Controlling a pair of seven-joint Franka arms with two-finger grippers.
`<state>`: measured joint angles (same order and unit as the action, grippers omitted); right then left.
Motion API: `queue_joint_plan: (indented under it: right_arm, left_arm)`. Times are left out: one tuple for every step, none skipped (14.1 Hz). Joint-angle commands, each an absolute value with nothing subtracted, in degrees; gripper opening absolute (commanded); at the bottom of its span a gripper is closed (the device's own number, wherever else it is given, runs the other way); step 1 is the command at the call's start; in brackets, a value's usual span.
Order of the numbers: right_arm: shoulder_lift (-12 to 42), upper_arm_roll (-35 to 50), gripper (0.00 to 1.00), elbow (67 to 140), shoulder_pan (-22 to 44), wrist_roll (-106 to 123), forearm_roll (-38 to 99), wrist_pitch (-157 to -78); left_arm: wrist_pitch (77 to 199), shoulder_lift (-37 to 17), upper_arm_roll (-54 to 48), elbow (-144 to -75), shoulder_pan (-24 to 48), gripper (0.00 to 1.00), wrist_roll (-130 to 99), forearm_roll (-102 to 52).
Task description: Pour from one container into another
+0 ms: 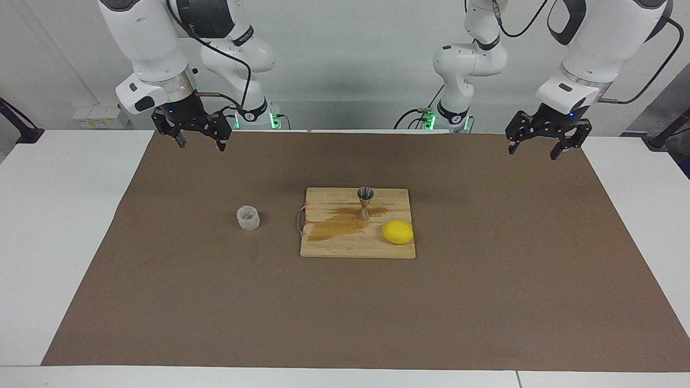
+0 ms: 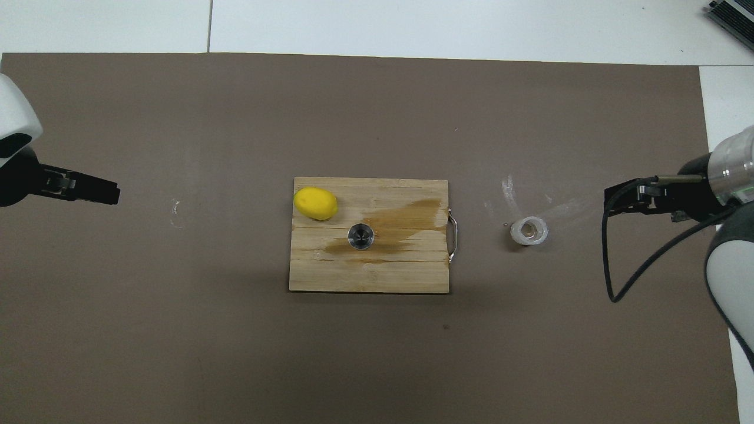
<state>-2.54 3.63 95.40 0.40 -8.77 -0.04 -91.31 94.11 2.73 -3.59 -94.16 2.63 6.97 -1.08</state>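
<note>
While both my arms hang raised over the brown mat, stock reads so. Right gripper: fingers spread, empty, near the mat's robot-side edge. Left gripper: spread, empty. Glass cup: upright on the mat, beside the board, toward my right arm's end. Jigger: upright on the board, near the lemon.

Yellow oval lemon, silver-grey hourglass metal jigger, pale wooden board with brown stain; clear bumpy glass cup on brown mat.
</note>
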Motion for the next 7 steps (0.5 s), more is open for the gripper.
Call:
queue_joint_plan:
  right_arm:
    - [-4.22, 3.78, 1.0, 97.73, -0.18, -6.5, 1.23, -93.6]
    - [-4.22, 3.78, 1.0, 97.73, -0.09, -6.59, 1.23, -93.6]
    - [-4.22, 3.78, 1.0, 97.73, -0.09, -7.11, 1.23, -93.6]
    - [-4.22, 3.78, 1.0, 97.73, -0.09, -7.38, 1.23, -93.6]
    - [-4.22, 3.78, 1.0, 97.73, -0.09, -7.56, 1.23, -93.6]
    - [-4.22, 3.78, 1.0, 97.82, -0.09, -7.56, 1.23, -93.6]
    - [-4.22, 3.78, 1.0, 97.74, -0.09, -7.56, 1.23, -93.52]
  left_arm:
    - [94.66, 2.55, -3.34, -93.87, 2.64, 1.0, 8.0, -1.32]
    - [94.66, 2.55, -3.34, -93.87, 2.64, 1.0, 7.91, -1.32]
    - [94.66, 2.55, -3.34, -93.87, 2.64, 1.0, 8.0, -1.32]
    - [94.66, 2.55, -3.34, -93.87, 2.64, 1.0, 8.0, -1.32]
    - [94.66, 2.55, -3.34, -93.87, 2.64, 1.0, 7.91, -1.32]
    - [94.66, 2.55, -3.34, -93.87, 2.64, 1.0, 8.0, -1.32]
    - [94.66, 2.55, -3.34, -93.87, 2.64, 1.0, 8.0, -1.32]
